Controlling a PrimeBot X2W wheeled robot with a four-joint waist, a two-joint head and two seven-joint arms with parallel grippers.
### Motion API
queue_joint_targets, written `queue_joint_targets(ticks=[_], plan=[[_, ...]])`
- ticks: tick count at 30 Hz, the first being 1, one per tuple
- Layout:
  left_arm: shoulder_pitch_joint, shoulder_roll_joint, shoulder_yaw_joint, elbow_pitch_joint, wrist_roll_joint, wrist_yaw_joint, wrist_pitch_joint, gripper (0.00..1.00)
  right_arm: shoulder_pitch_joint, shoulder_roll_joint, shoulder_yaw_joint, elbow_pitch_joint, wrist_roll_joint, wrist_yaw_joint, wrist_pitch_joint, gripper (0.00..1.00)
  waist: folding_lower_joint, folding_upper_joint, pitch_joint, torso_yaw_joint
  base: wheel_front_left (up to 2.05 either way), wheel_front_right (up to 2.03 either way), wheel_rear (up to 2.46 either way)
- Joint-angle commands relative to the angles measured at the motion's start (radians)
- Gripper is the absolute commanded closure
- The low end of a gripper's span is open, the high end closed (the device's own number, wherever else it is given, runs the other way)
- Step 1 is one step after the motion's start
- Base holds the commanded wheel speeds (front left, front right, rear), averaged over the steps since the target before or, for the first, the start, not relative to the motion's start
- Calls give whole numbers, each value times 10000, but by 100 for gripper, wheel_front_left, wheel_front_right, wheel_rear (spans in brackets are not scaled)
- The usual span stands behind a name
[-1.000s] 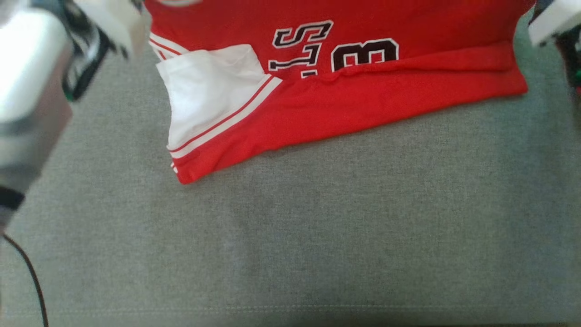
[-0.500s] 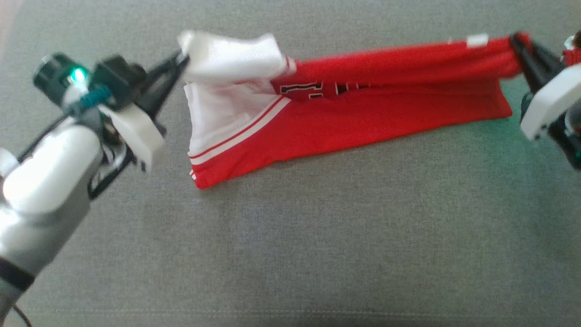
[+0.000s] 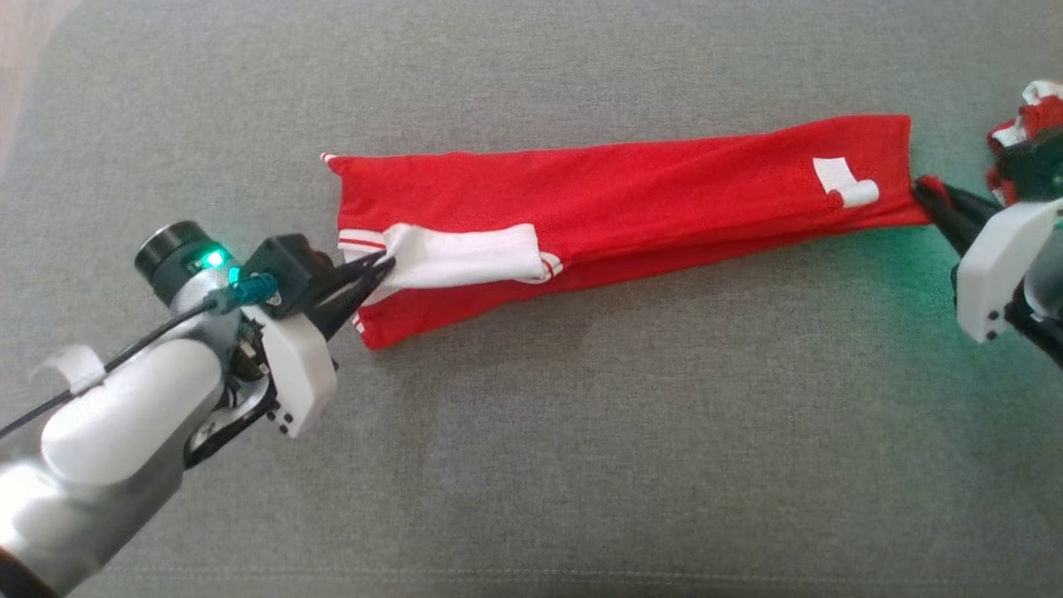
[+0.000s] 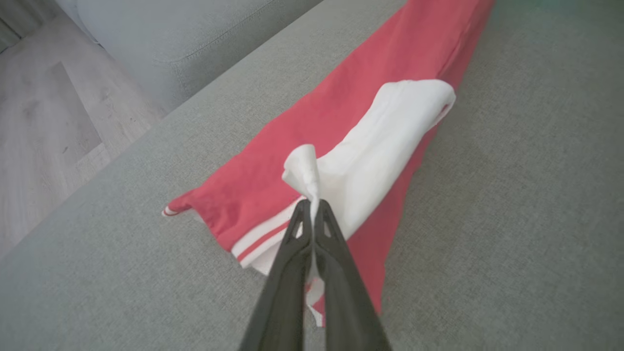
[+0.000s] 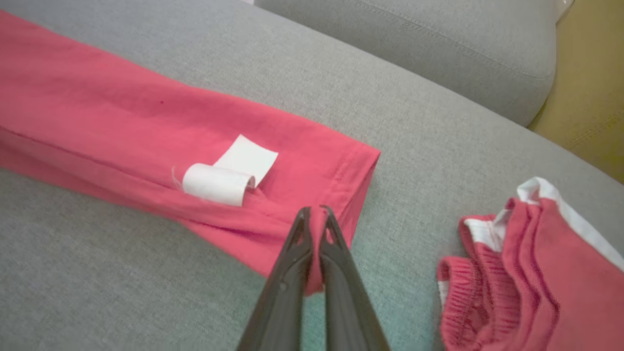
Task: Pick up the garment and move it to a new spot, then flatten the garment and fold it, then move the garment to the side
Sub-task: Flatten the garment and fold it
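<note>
The garment (image 3: 631,195) is a red shirt with a white sleeve, folded into a long band across the grey cushion. My left gripper (image 3: 384,266) is shut on the white sleeve cloth at the band's left end; in the left wrist view the white cloth (image 4: 385,141) is pinched in the left gripper (image 4: 312,207). My right gripper (image 3: 922,189) is shut on the red hem at the right end, and the right wrist view shows the hem corner (image 5: 351,180) clamped in the right gripper (image 5: 314,214). A white care tag (image 5: 226,175) lies curled on the red cloth.
A second red and white piece of clothing (image 5: 526,273) lies bunched to the right of my right gripper. The grey sofa seat (image 3: 581,432) spreads wide in front. A back cushion (image 5: 414,44) rises behind, and wooden floor (image 4: 44,126) lies past the left edge.
Both grippers have swung down and toward me with the shirt's upper edge, laying it over the lower half. The printed lettering is now covered, and the shirt lies as a narrow band.
</note>
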Motion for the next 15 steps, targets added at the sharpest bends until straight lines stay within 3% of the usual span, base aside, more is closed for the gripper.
queue_joint_targets(ticks=[1, 8, 9, 10, 11, 15], plan=[[-276, 562, 374, -232, -126, -61, 116, 100, -10, -439, 143, -158, 85, -9, 59, 100, 1, -1, 47, -32, 0, 0, 0], [-179, 577, 276, -283, -319, -53, 401, 100, -251, -462, 760, -89, 233, -9, 241, 100, 1, -1, 226, -124, 0, 0, 0], [-162, 535, 273, -244, -347, -32, 410, 100, -275, -456, 791, 9, 279, -9, 296, 89, 1, -1, 245, -141, 0, 0, 0], [-148, 493, 265, -193, -355, -5, 406, 40, -292, -449, 836, 79, 305, -9, 338, 0, 1, -1, 255, -155, 0, 0, 0], [-139, 449, 252, -135, -346, 25, 388, 0, -293, -431, 832, 147, 404, -9, 369, 0, 1, -1, 256, -173, 0, 0, 0], [-81, 315, 318, 75, -421, 174, 250, 0, -285, -457, 819, 280, 699, -9, 461, 0, 1, -1, 193, -250, 0, 0, 0]])
